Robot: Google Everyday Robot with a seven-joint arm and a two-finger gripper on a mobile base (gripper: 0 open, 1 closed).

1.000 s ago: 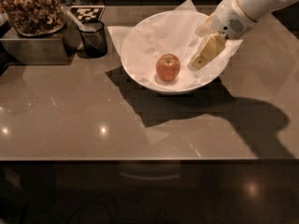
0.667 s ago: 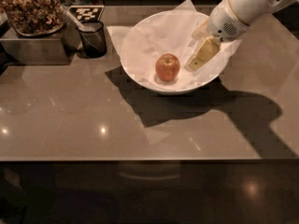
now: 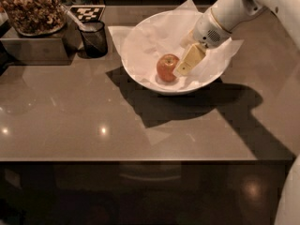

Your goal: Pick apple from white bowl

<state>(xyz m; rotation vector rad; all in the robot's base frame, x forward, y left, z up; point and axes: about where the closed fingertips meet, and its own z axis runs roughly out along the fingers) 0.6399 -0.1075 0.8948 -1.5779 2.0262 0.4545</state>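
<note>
Hovering beside reddish apple [image 3: 167, 68]: pincer [image 3: 186, 63]

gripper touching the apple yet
Cannot tell. In the camera view the gripper sits inside the white bowl right beside the apple, with no plain gap or contact showing.

Robot-test kitchen: stone ctr [image 3: 93, 125], snack jar [image 3: 33, 8], fid. tag [image 3: 87, 13], jaws in white bowl [image 3: 187, 89]

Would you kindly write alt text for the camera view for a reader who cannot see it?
The robot's gripper sits inside a paper-lined white bowl, just right of a red apple. The bowl stands on a brown counter, with a dark cup to its left.
</note>
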